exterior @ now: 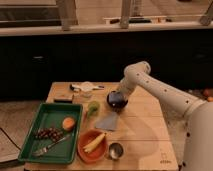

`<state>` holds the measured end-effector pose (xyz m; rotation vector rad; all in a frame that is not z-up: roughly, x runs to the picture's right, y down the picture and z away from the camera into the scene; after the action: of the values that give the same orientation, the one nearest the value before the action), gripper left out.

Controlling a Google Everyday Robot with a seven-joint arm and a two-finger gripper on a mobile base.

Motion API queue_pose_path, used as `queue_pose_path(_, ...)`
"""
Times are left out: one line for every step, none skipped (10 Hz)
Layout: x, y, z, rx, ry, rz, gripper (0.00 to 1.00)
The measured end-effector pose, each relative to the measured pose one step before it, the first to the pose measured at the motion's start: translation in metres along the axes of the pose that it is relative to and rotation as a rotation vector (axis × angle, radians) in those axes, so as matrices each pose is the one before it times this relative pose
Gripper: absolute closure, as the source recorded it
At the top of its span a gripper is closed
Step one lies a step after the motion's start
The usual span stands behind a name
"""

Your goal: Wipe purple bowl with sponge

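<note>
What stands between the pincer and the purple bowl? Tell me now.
Nothing visible. The pincer sits right at the top of the purple bowl. The grey cloth lies in front of the bowl and the green cup to its left, neither between them.

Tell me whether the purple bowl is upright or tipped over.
Upright: the purple bowl sits on its base on the table, opening facing up. The hand is at its opening, from above.
</note>
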<state>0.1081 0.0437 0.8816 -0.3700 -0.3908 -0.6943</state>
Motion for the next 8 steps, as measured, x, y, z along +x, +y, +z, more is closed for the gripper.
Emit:
queue_pose_path(-0.00939, -0.00183, -0.0052, -0.00187, -0.00251, -0.04129, 1.0)
queue_pose_path(-0.00659, 0.00071, -0.00196, -0.00814, -0.00477, -0.02829, 1.0)
queue_pose_path(-0.00635, 0.00018, -0.0021, -0.01146, -0.00496, -0.02939, 1.0)
queue_pose_path(-0.00355, 0.00114, -0.0015, -0.00778, -0.00278, -0.02, 1.0)
queue_pose_path(0.00126, 0.00631, -0.00372, -0.0158, -0.0001, -0.00792, 1.0)
queue_pose_path(0.00507, 0.00707, -0.00195, -0.01086, 0.00083, 0.00317, 1.0)
queue_pose_path(0.00694, 0.00663, -0.00258, -0.00704, 0.00412, 0.0078, 1.0)
queue_pose_path(0.01149, 0.0122, -0.00175, -0.01254, 0.00633, 0.02319, 1.0)
